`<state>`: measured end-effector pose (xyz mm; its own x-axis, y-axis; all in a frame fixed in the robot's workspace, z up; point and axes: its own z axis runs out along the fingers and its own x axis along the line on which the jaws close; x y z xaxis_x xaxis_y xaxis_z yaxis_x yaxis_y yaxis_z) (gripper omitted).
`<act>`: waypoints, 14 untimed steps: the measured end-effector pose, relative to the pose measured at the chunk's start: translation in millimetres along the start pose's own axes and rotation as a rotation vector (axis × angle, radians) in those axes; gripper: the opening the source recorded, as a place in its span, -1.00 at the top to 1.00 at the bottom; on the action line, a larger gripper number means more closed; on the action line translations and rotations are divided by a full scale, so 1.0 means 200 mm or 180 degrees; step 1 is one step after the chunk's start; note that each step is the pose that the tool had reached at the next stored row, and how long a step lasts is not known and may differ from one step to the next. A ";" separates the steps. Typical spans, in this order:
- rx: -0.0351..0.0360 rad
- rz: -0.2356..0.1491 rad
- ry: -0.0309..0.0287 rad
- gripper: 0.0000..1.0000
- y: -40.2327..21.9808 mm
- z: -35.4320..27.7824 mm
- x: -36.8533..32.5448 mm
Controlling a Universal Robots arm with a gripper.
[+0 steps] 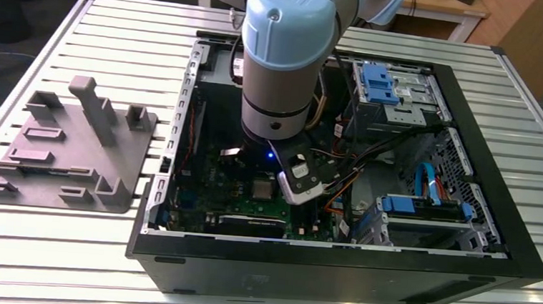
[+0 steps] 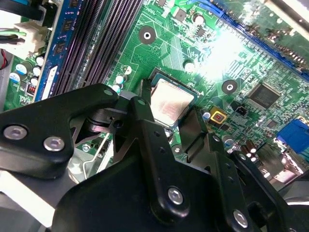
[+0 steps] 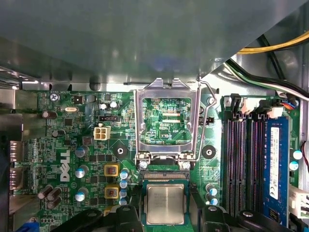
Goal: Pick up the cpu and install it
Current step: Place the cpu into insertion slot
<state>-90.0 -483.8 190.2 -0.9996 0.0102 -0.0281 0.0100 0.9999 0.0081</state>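
Note:
The cpu (image 3: pixel 165 204), a small silvery square chip, lies flat over the socket on the green motherboard (image 3: pixel 72 145) inside the open computer case. It also shows in the second wrist view as cpu (image 2: pixel 169 103), and in the exterior view as cpu (image 1: pixel 263 189) just under the arm's wrist. My gripper (image 3: pixel 165 215) is low over the board and shut on the chip. Its black fingers (image 3: pixel 126 215) press the chip's two opposite sides. The hollow metal socket frame (image 3: pixel 140 121) stands flipped open just beyond the chip, with its wire lever (image 3: pixel 206 111) raised.
Black memory slots (image 3: pixel 239 159) and a blue memory stick (image 3: pixel 273 159) run beside the socket. Loose cables (image 3: pixel 270 72) hang near the case wall. A grey plastic tray (image 1: pixel 62 144) with upright blocks sits on the slatted table at the exterior view's left. Metal drive cages (image 1: pixel 376 84) with blue latches stand at the case's right side.

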 end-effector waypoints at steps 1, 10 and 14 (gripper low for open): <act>0.0000 0.0000 0.0000 0.06 0.000 0.002 -0.001; 0.0000 0.0000 0.0000 0.06 0.002 0.004 -0.009; 0.0000 0.0000 0.0000 0.06 0.003 0.004 -0.009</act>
<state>-88.1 -483.2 189.5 -0.9996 0.0101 -0.0281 0.0099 0.9999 0.0081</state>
